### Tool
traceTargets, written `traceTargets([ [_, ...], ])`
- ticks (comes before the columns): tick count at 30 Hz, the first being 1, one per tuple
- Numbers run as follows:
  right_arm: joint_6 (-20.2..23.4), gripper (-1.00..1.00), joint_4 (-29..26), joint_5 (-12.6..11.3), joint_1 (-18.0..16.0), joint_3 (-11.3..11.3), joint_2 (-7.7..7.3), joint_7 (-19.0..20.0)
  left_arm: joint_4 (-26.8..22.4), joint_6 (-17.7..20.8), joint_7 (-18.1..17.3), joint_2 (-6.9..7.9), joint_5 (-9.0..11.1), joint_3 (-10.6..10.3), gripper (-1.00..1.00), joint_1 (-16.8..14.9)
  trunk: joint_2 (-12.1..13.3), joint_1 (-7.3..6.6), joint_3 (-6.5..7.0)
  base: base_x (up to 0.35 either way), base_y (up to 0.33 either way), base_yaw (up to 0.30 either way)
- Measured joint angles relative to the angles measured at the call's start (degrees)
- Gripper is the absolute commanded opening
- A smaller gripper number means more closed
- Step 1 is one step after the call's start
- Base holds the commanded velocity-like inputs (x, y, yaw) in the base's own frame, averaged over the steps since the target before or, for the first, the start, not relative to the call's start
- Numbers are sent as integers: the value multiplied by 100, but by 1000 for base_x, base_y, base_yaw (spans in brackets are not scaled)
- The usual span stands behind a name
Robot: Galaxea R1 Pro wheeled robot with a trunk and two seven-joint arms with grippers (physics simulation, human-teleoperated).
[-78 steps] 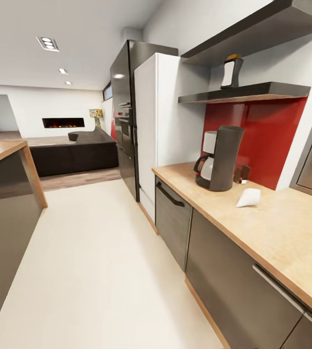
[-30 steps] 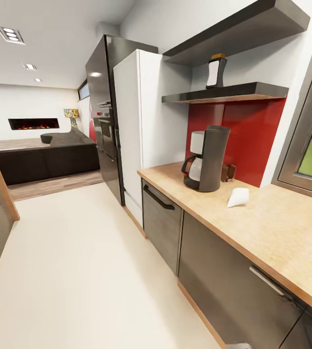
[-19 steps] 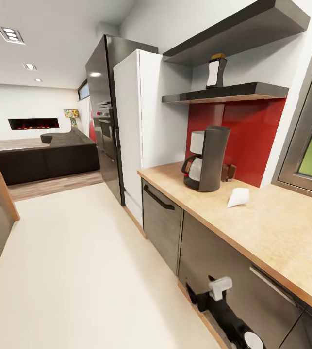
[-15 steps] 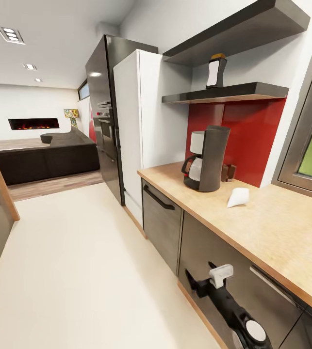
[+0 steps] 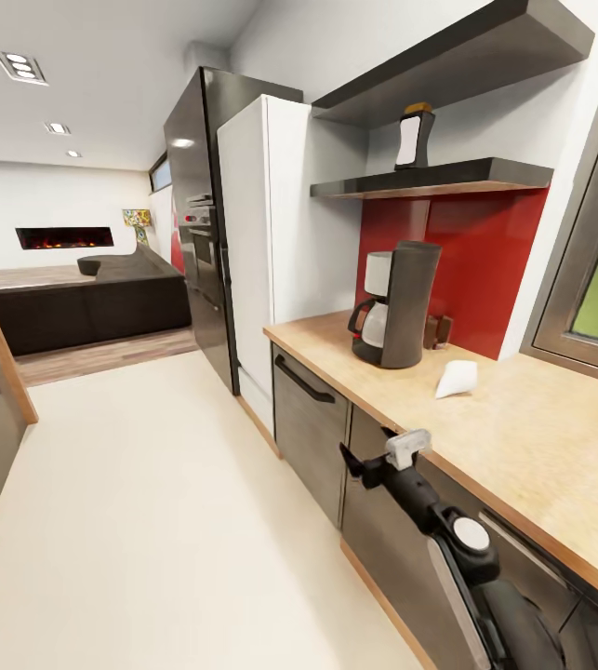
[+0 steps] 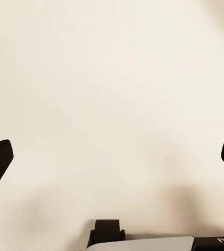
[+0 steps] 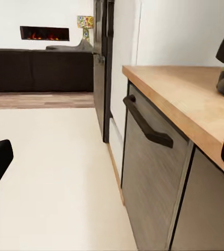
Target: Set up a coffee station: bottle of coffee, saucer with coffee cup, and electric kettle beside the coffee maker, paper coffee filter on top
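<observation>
The bottle of coffee point(image 5: 416, 137) stood on the kitchen shelf point(image 5: 433, 178) at 12 o'clock above the coffee maker point(image 5: 397, 304), probably rigid, slick and best pinched mid-body, as the right gripper point(image 5: 382, 457) rose empty, fingers spread.

The countertop point(image 5: 522, 437) looked like matt light wood above glossy grey cabinets point(image 5: 312, 433). The coffee maker point(image 5: 396, 302) was matt black plastic with a shiny metal carafe. At its 4 o'clock, the filter point(image 5: 456, 378) looked like white paper.
</observation>
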Motion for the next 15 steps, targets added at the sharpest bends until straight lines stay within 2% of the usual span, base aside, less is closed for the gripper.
traceTargets([
  [1, 49, 100, -2, 1, -73, 1, 0, 0, 1, 0, 0, 0, 0, 0, 100, 0, 0, 0, 0, 0, 0, 0],
  [2, 307, 100, -6, 3, -359, -7, -9, 0, 2, 0, 0, 0, 0, 0, 100, 0, 0, 0, 1, 0, 0, 0],
  [5, 660, 100, -7, 13, -774, -40, -56, -4, -3, 0, 0, 0, 2, 0, 100, 0, 0, 0, 0, 0, 0, 0],
  [6, 875, 100, -8, 18, -1005, -138, -102, -9, -5, 0, 0, 0, 1, 0, 100, 0, 0, 0, 1, 0, 0, 0],
  [7, 1170, 100, -9, 30, -1274, -432, -238, -8, -11, 0, 0, 0, 0, 1, 100, 1, 0, 0, 1, 0, 0, 0],
  [8, 1452, 100, -9, 34, -1527, -887, -400, -19, -13, 0, 0, 0, 0, 1, 100, 1, 0, 0, 1, 0, 0, 0],
  [9, 1518, 100, -9, 27, -1597, -1034, -458, -16, -13, 0, 0, 0, 0, 1, 100, 1, 0, 0, 0, 0, 0, 0],
  [10, 1572, 100, -9, 26, -1651, -1117, -522, -15, -13, 0, 0, 0, 0, 1, 100, 1, 0, 0, 0, 0, 0, 0],
  [11, 1661, 100, -9, 33, -1746, -1228, -684, -13, -14, 0, 0, 0, 0, 1, 100, 1, 0, 0, 0, 0, 0, 0],
  [12, 1705, 100, -8, 27, -1793, -1276, -785, -12, -14, 0, 0, 0, 0, 1, 100, 1, 0, 0, 0, 0, 0, 0],
  [14, 1878, 100, -1, 30, -1956, -1378, -1208, -11, -14, 0, 0, 0, 0, 1, 100, 1, 0, 0, 0, 0, 0, 0],
  [15, 1922, 100, 3, 24, -1991, -1395, -1318, -8, -14, 0, 0, 0, 0, 1, 100, 1, 0, 0, 0, 0, 0, 0],
])
